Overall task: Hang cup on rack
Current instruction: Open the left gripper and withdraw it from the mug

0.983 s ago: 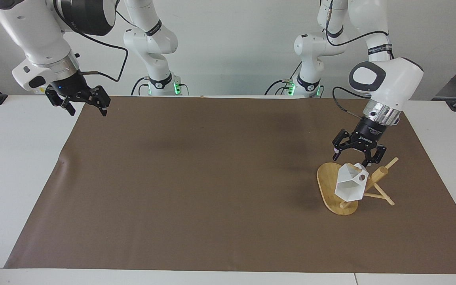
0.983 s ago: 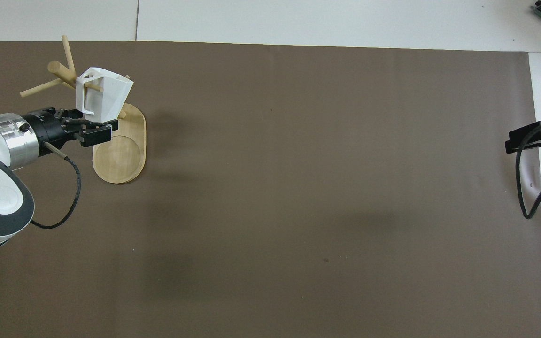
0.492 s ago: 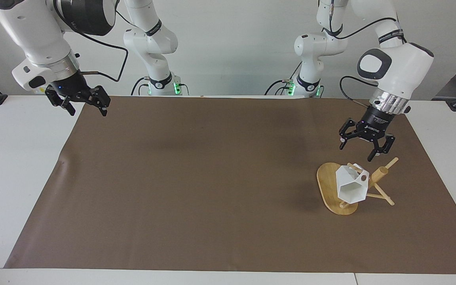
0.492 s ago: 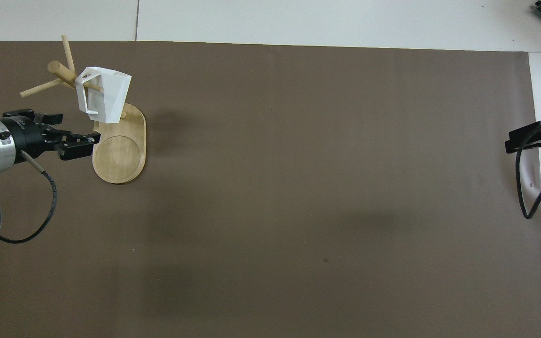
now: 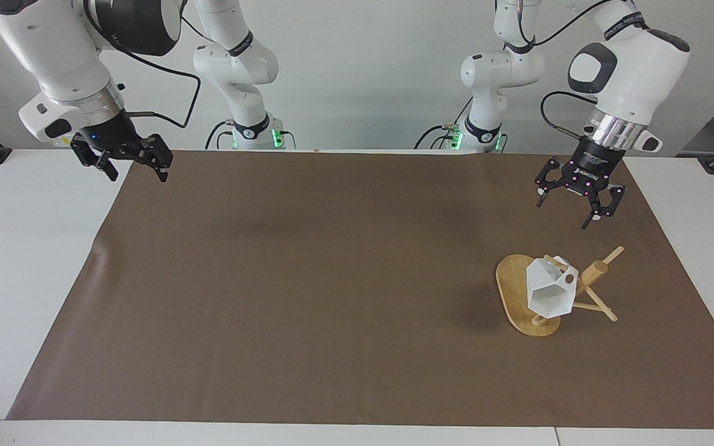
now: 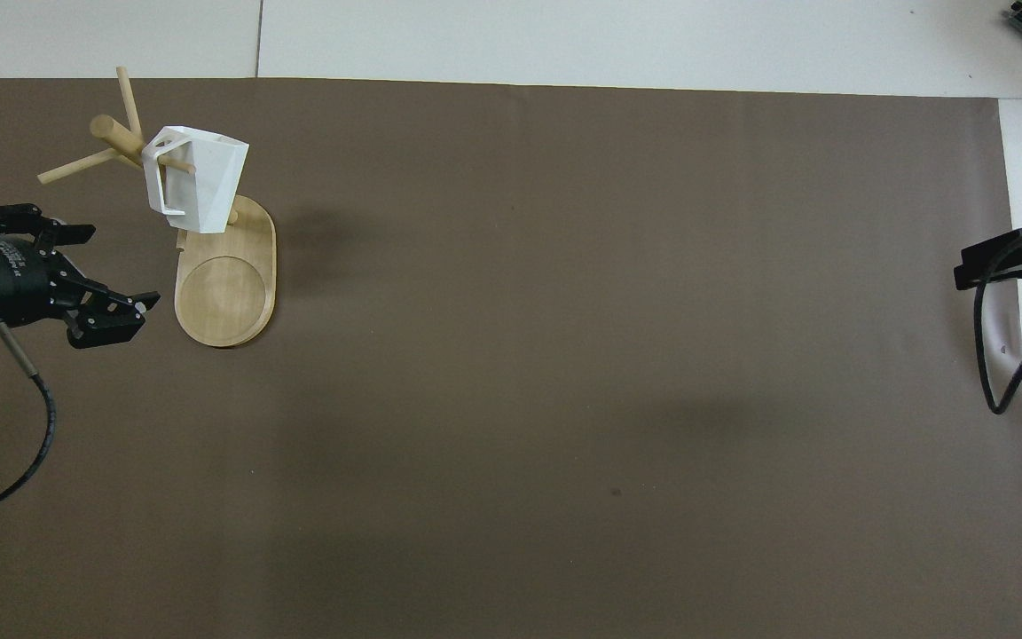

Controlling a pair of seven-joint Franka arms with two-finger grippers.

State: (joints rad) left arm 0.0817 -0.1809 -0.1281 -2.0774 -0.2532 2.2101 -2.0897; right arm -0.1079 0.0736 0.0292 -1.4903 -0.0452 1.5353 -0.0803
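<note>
The cup [image 5: 550, 289] hangs by the hole in its handle on one peg of the rack [image 5: 521, 291], tilted, its hexagonal mouth turned away from the robots and its body over the rack's oval base; nothing grips it. The rack stands on the brown mat [image 5: 307, 279] toward the left arm's end of the table. The left gripper [image 5: 579, 197] is up in the air with its fingers spread and empty, over the mat on the robots' side of the rack, so the cup lies below it and away from the robots. It is much the nearer of the two. The right gripper [image 5: 123, 157] waits, fingers apart, over the mat's corner at the right arm's end (well apart from the rack). One cup, one rack with four pegs showing, two grippers. The hanging looks done.
</note>
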